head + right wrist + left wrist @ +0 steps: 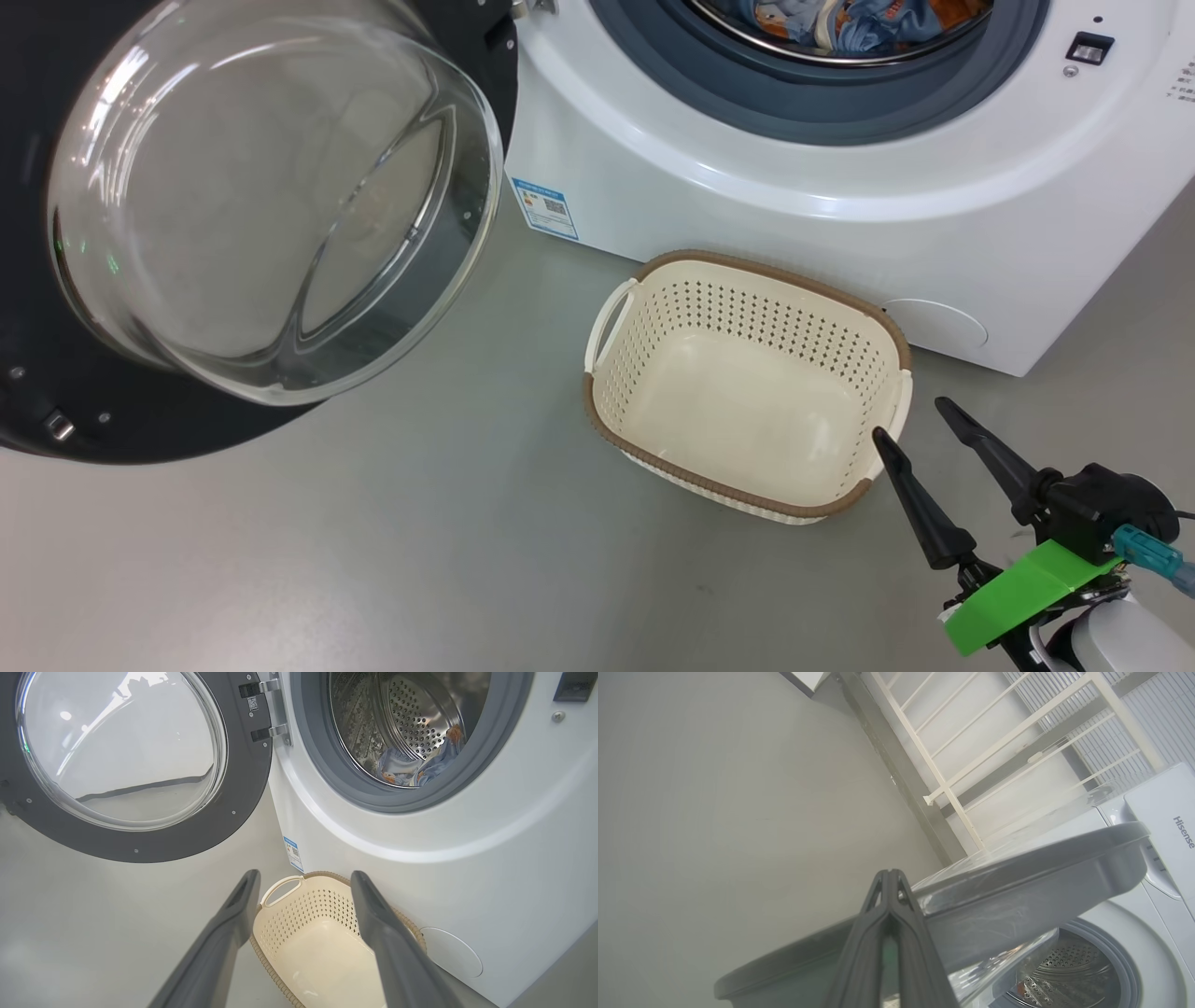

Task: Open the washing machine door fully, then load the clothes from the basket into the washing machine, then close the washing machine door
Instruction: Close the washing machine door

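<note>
The washing machine (794, 205) (467, 858) stands with its round black door (233, 215) (126, 760) swung wide open to the left. Blue clothes (859, 23) (420, 770) printed in orange lie inside the steel drum. On the floor in front, the cream basket (747, 383) (317, 947) holds nothing. My right gripper (910, 418) (303, 877) is open, nothing between its fingers, hanging just off the basket's near right corner. My left gripper (889, 873) is shut and empty; its tips sit beside the grey outer edge of the door (1017, 877).
Grey floor (373, 541) spreads left of and in front of the basket. A white rail frame (971, 742) stands by the wall behind the machine. A small blue label (546, 207) marks the machine's lower front corner.
</note>
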Robot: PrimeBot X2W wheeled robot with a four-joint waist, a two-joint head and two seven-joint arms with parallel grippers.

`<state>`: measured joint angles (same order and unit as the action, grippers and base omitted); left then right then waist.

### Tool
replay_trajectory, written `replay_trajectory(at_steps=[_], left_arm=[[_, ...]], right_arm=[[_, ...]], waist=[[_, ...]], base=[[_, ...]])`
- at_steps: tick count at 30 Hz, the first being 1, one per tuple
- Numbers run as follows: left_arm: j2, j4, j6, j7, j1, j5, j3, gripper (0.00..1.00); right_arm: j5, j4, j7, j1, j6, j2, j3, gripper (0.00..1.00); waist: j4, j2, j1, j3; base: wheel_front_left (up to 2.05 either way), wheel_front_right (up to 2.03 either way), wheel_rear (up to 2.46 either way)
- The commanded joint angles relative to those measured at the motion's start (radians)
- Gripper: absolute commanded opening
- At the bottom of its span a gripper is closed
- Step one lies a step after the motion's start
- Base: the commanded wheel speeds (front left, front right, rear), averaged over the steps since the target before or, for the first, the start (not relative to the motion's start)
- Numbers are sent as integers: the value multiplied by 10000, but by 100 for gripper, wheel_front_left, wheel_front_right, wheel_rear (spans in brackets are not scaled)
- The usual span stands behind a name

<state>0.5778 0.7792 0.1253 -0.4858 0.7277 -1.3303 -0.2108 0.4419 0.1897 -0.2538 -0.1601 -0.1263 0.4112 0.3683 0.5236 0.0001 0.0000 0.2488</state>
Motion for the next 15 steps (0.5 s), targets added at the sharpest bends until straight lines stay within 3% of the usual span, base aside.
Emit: replay_trajectory(at_steps=[1, 15], left_arm=[[769, -172, 53, -109, 311, -90, -191, 0], [928, -690, 53, -1737, -9, -765, 691, 0]], right_arm=[[87, -235, -80, -170, -44, 142, 195, 100], [75, -169, -80, -160, -44, 6, 120, 100]], waist=[[-28, -1, 0, 9], [-78, -1, 0, -182]], base=[[0, 0, 0], [0, 0, 0]])
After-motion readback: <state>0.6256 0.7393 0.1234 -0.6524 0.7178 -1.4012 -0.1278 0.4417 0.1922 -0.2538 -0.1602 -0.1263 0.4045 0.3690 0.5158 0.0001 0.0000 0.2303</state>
